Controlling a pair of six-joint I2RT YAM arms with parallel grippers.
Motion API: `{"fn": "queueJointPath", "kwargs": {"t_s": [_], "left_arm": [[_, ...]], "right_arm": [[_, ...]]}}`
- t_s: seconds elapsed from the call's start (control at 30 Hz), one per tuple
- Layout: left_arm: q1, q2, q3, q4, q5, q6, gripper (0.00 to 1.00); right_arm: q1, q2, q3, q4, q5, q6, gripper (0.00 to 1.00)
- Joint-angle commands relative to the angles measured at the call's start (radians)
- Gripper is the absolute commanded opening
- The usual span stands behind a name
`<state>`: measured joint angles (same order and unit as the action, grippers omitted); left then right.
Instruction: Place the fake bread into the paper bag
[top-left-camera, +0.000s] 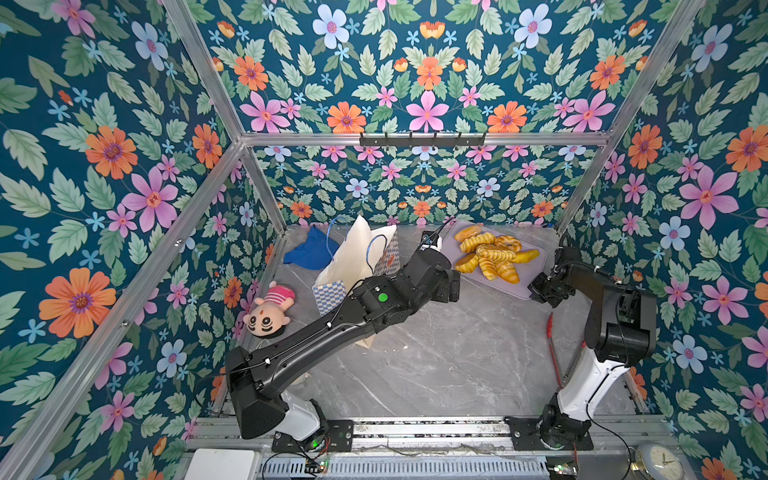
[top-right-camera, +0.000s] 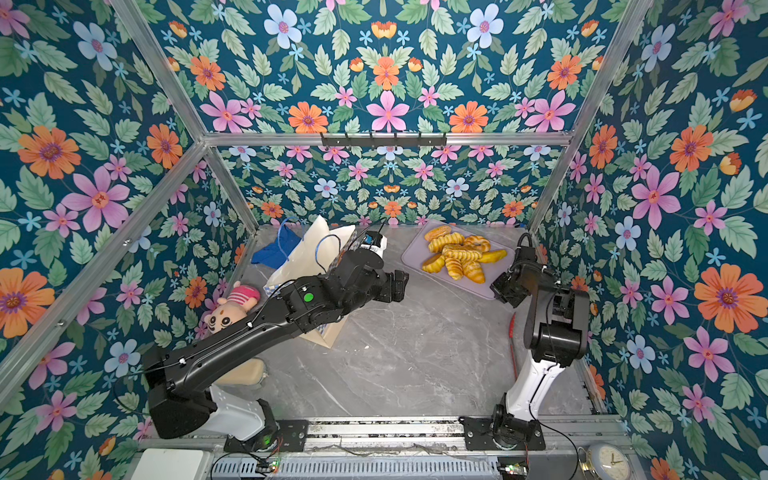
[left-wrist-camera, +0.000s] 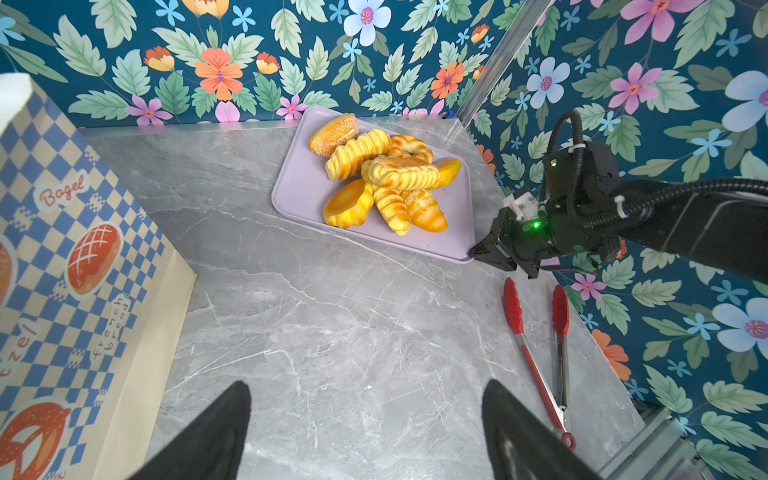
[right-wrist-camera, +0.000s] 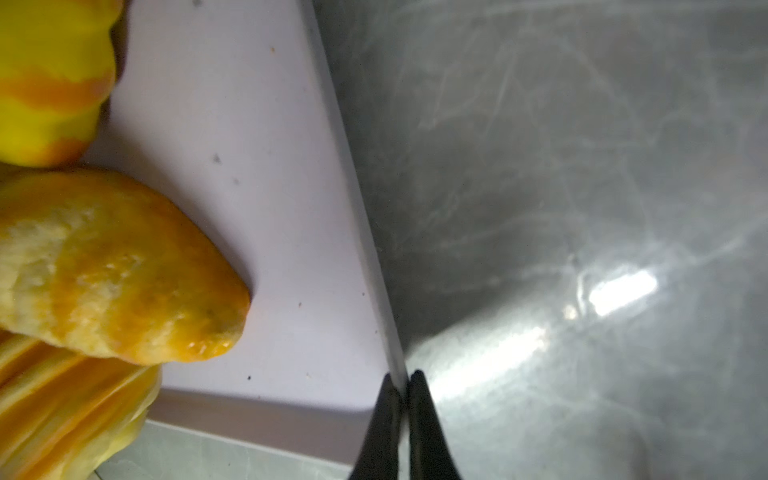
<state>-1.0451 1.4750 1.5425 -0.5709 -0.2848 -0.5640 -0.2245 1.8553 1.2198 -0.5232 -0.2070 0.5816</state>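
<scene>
At the left edge of the grey marbled surface (top-left-camera: 436, 365) in both top views lies one plush doll (top-left-camera: 270, 309) with a pink-striped top, face up. Above it, near the back wall, sits one crumpled blue cloth (top-left-camera: 309, 251). Just right of the cloth is one paper bag (top-left-camera: 357, 253), its mouth gaping open with the cream inside showing. It has a blue-and-white checker print and two blue cord handles. The black left arm crosses in front of its lower part.

The left gripper (left-wrist-camera: 368, 399) hangs right of the bag, between the bag and the tray. Its jaws are released and spread wide, with only bare surface between them in the left wrist view.

In the upper right of the surface lies one lilac tray (top-left-camera: 515, 286) holding all of the fake bread (top-left-camera: 492, 255) in a loose heap. No piece shows in the bag's mouth. Eight pieces show in the left wrist view:
- one sugared bun
- three ridged twisted rolls
- one knotted ring
- one yellow wedge
- one round fluted bun
- one croissant

The heap may hide more.

At the tray's near right corner is the right gripper (right-wrist-camera: 402, 380). Its jaws are clenched on the tray's thin rim, one finger on each side of it. It touches no bread, though the croissant's tip lies near it.

Further right, along the surface's right edge, lies one pair of red-tipped tongs (left-wrist-camera: 536, 353), its two arms apart. One round clock (top-left-camera: 658, 463) stands in the lower right corner of the frame.
</scene>
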Motion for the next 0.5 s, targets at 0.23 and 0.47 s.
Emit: {"fn": "queueJointPath", "kwargs": {"t_s": [0.23, 0.47], "left_arm": [[0.009, -0.019, -0.024, 0.045, 0.006, 0.036, 0.88], [0.016, -0.028, -0.036, 0.052, 0.017, 0.042, 0.88]], "right_arm": [[0.108, -0.177, -0.236, 0.075, 0.041, 0.088, 0.00], [0.193, -0.278, -0.326, 0.061, 0.073, 0.066, 0.00]]}}
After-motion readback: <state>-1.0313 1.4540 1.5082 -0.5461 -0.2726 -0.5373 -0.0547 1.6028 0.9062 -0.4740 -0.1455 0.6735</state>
